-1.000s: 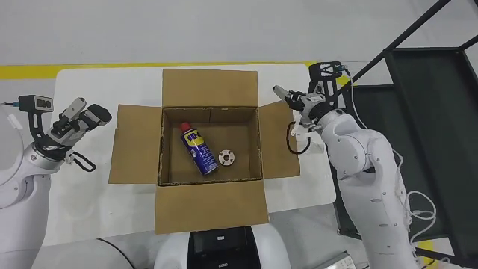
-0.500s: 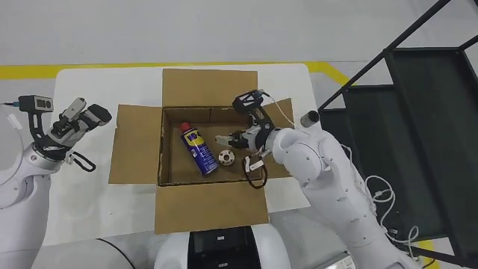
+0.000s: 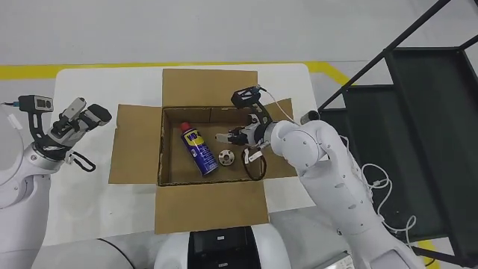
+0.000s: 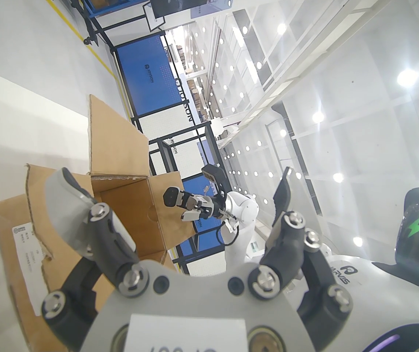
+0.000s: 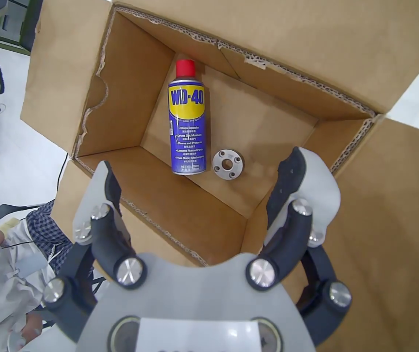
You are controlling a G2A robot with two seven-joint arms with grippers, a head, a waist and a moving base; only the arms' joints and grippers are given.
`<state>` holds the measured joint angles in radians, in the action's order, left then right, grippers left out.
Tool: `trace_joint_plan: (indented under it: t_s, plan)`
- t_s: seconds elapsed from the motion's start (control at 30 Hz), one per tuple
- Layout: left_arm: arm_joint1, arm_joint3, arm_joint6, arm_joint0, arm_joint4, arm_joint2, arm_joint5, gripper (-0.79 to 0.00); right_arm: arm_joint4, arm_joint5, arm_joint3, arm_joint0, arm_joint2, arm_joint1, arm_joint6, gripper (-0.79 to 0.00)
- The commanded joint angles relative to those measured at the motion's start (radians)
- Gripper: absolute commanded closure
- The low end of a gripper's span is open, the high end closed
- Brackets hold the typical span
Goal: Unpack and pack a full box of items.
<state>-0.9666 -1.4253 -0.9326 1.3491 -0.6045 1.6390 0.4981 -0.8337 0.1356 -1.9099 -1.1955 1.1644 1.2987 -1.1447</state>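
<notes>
Right gripper (image 3: 228,137) hangs wide open and empty over the open cardboard box (image 3: 209,88) | spray can (image 3: 198,148) lies on the box floor, round metal flange (image 3: 226,156) just beside its base | left gripper (image 3: 82,113), fingers spread and empty, hovers over the white table (image 3: 89,194) left of the box

The white table (image 3: 89,194) carries one open cardboard box (image 3: 209,87), flaps spread outward, standing directly beneath the right gripper (image 3: 229,137) and near the left gripper (image 3: 84,113), beside one flap.
</notes>
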Motion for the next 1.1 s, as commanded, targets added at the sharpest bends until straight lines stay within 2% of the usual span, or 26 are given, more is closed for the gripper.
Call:
trace_joint_plan:
  t_s: [0.0, 0.1, 0.27, 0.57, 0.67, 0.77, 1.07]
  plan:
    - [0.000, 0.000, 0.000, 0.000, 0.000, 0.000, 0.000, -0.785, 0.053, -0.012, 0.008, -0.012, 0.014, 0.000, 0.021, -0.785]
    - [0.000, 0.000, 0.000, 0.000, 0.000, 0.000, 0.000, -0.785, 0.118, 0.030, 0.008, -0.002, -0.002, 0.006, 0.047, -0.785]
    - [0.000, 0.000, 0.000, 0.000, 0.000, 0.000, 0.000, -0.785, 0.177, 0.142, 0.085, 0.112, -0.155, 0.036, -0.013, -0.785]
    - [0.000, 0.000, 0.000, 0.000, 0.000, 0.000, 0.000, -0.785, 0.215, 0.404, 0.368, 0.289, -0.373, 0.119, 0.175, -0.785]
    - [0.000, 0.000, 0.000, 0.000, 0.000, 0.000, 0.000, -0.785, 0.174, 0.448, 0.435, 0.329, -0.447, 0.142, 0.201, -0.785]
    - [0.000, 0.000, 0.000, 0.000, 0.000, 0.000, 0.000, -0.785, 0.145, 0.436, 0.486, 0.358, -0.508, 0.159, 0.181, -0.785]
    - [0.000, 0.000, 0.000, 0.000, 0.000, 0.000, 0.000, -0.785, 0.076, 0.409, 0.574, 0.408, -0.590, 0.190, 0.133, -0.785]
